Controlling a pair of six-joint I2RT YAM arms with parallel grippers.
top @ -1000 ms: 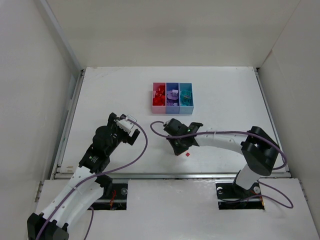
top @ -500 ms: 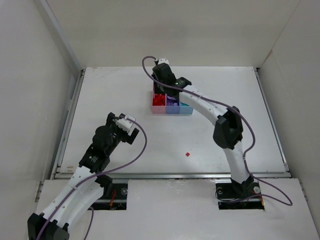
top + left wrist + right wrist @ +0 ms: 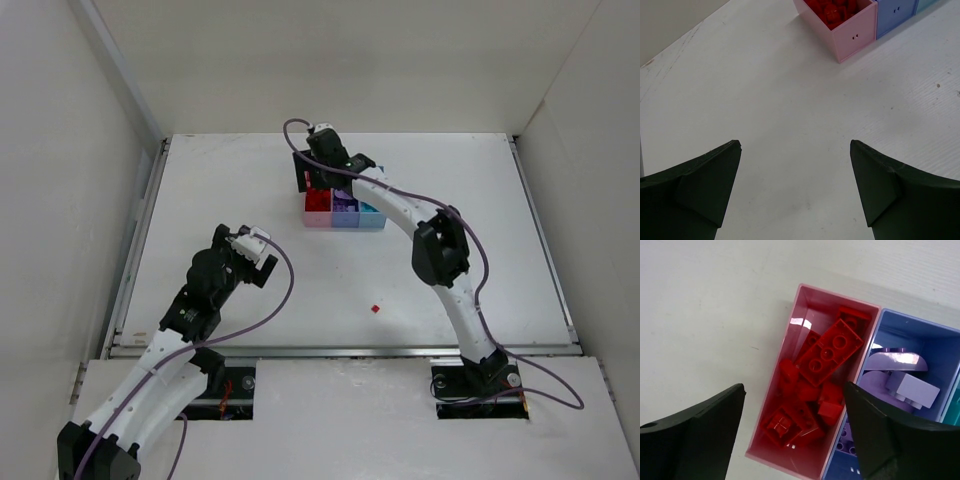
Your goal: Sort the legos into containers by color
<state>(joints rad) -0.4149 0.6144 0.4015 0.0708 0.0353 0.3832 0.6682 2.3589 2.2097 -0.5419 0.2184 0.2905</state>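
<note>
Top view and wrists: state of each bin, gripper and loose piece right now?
Pink bin, holds red pieces.
Purple-blue bin, holds lilac pieces.
Light blue bin, mostly hidden.
Right gripper, open, empty, above the pink bin.
Left gripper, open, empty.
Small red brick, loose on the table.

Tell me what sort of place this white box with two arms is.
Probably a robot test cell in a lab: a left arm and right arm bolted at a white table, white walls boxing it in, toy bricks sorted into three joined bins.
</note>
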